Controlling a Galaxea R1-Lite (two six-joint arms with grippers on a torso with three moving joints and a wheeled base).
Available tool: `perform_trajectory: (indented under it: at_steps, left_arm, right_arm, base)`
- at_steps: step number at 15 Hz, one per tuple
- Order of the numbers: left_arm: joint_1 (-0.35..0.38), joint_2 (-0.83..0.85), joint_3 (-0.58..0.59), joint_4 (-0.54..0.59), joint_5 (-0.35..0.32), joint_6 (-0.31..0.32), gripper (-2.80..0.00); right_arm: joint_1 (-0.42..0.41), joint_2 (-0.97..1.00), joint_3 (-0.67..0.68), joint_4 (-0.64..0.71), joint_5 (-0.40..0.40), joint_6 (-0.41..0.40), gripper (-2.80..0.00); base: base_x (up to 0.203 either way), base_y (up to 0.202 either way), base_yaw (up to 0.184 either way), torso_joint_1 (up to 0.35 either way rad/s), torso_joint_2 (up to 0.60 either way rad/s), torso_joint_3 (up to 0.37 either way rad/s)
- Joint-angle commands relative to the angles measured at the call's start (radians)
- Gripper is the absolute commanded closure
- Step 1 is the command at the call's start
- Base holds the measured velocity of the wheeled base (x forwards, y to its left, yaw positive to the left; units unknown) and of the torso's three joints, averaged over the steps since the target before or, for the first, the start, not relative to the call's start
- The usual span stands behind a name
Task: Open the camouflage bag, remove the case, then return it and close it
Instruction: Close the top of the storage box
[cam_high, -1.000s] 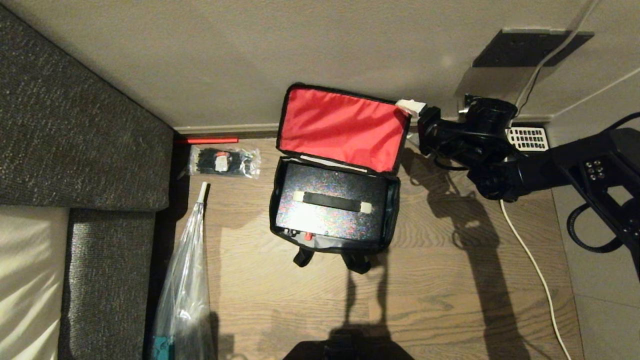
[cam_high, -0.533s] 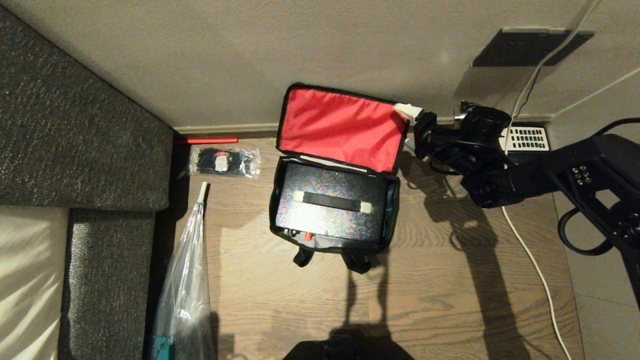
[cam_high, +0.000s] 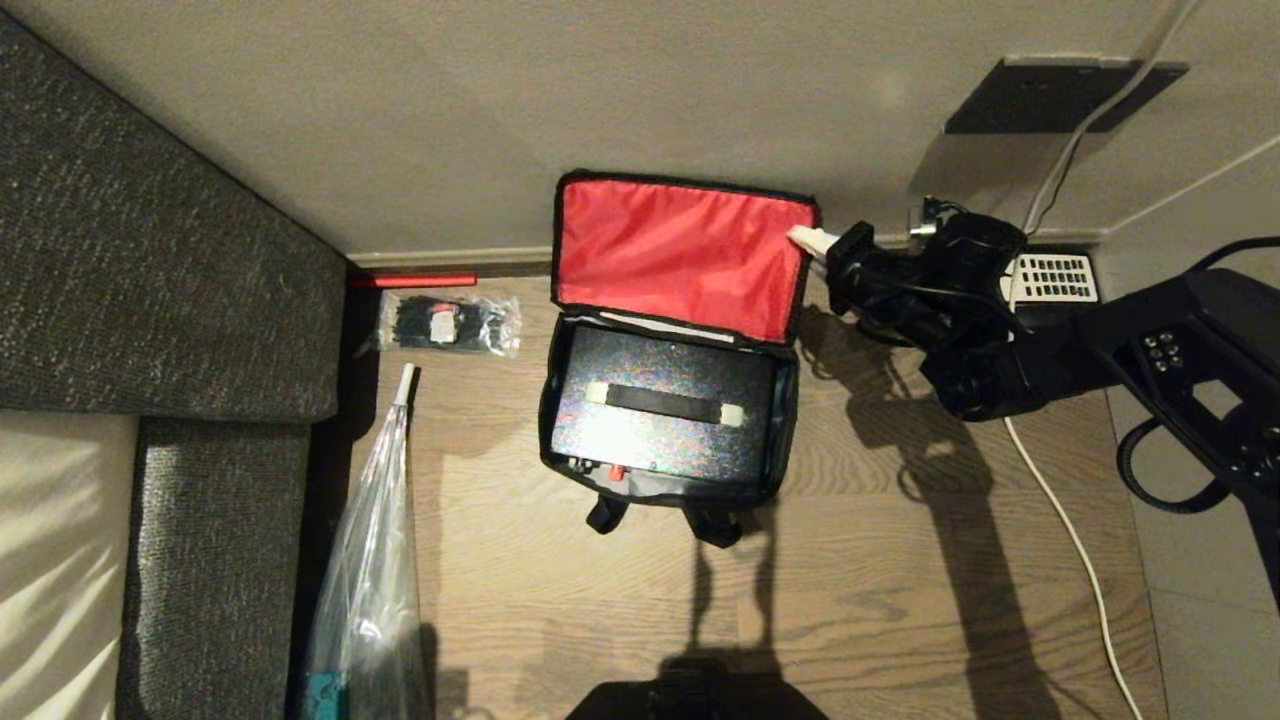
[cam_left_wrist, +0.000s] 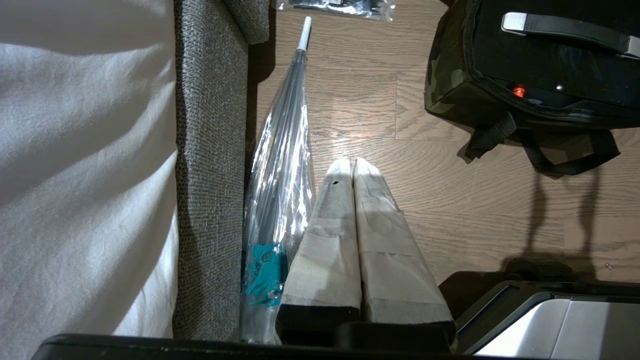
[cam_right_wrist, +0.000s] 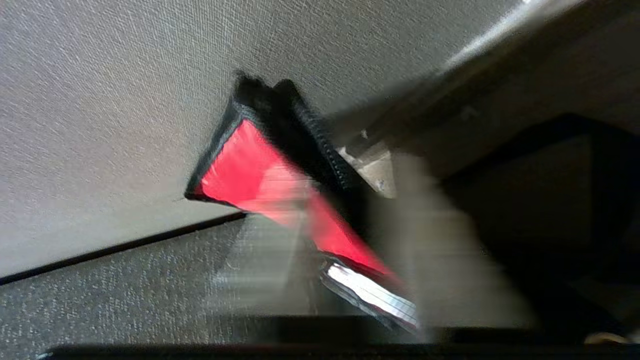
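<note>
Camouflage bag (cam_high: 668, 400) on the wooden floor (cam_high: 900, 560) against the wall, red-lined lid upright; case (cam_high: 660, 415) inside. Right gripper (cam_high: 808, 240), closed at the lid's corner, seemingly pinching its edge; a weak pinch could slip during closing. Left gripper (cam_left_wrist: 353, 167) closed, parked.

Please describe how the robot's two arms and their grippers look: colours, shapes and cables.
The right arm is matte black and blocky, with black cables looped beside it; the right gripper has pale fingertips. The left gripper has two long tapering fingers wrapped in beige tape on a black base.
</note>
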Motion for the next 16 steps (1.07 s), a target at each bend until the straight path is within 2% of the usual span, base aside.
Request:
perform_trajectory:
  at_steps: [1,3,7,8,9,10,11,13,14,16]
  left_arm:
    - [0.0,-0.002,0.003,0.0,0.001,0.0,0.0]
    - [0.002,-0.002,0.003,0.0,0.001,0.0,0.0]
    - [0.002,-0.002,0.003,0.0,0.0,0.0,0.0]
    - [0.002,-0.002,0.003,0.0,0.001,0.0,0.0]
    - [0.002,-0.002,0.003,0.001,0.001,0.0,0.0]
    - [0.002,-0.002,0.003,0.0,0.001,0.0,0.0]
    - [0.002,-0.002,0.003,0.0,0.001,0.0,0.0]
    - [0.002,-0.002,0.003,0.0,0.0,0.0,0.0]
    - [0.002,-0.002,0.003,0.0,0.0,0.0,0.0]
    - [0.002,-0.002,0.003,0.0,0.0,0.0,0.0]
  right_arm:
    - [0.003,-0.015,0.011,-0.006,0.004,0.005,0.0]
    - [0.002,-0.041,0.075,-0.014,0.031,-0.014,0.0]
    - [0.003,-0.068,0.183,-0.019,0.111,-0.138,0.0]
    - [0.003,-0.068,0.185,-0.019,0.114,-0.142,0.0]
    - [0.003,-0.068,0.212,-0.02,0.126,-0.201,0.0]
    - [0.003,-0.067,0.246,-0.021,0.141,-0.298,0.0]
    - [0.003,-0.067,0.26,-0.02,0.153,-0.328,0.0]
    - [0.003,-0.066,0.262,-0.02,0.155,-0.335,0.0]
    - [0.004,-0.066,0.268,-0.021,0.16,-0.385,0.0]
    - [0.004,-0.068,0.286,-0.02,0.167,-0.423,0.0]
  base:
    - [0.0,0.0,0.0,0.0,0.0,0.0]
    - [0.0,0.0,0.0,0.0,0.0,0.0]
    - [0.0,0.0,0.0,0.0,0.0,0.0]
    - [0.0,0.0,0.0,0.0,0.0,0.0]
    - [0.0,0.0,0.0,0.0,0.0,0.0]
    - [0.0,0.0,0.0,0.0,0.0,0.0]
    - [0.0,0.0,0.0,0.0,0.0,0.0]
    - [0.0,0.0,0.0,0.0,0.0,0.0]
    - [0.0,0.0,0.0,0.0,0.0,0.0]
    - [0.0,0.0,0.0,0.0,0.0,0.0]
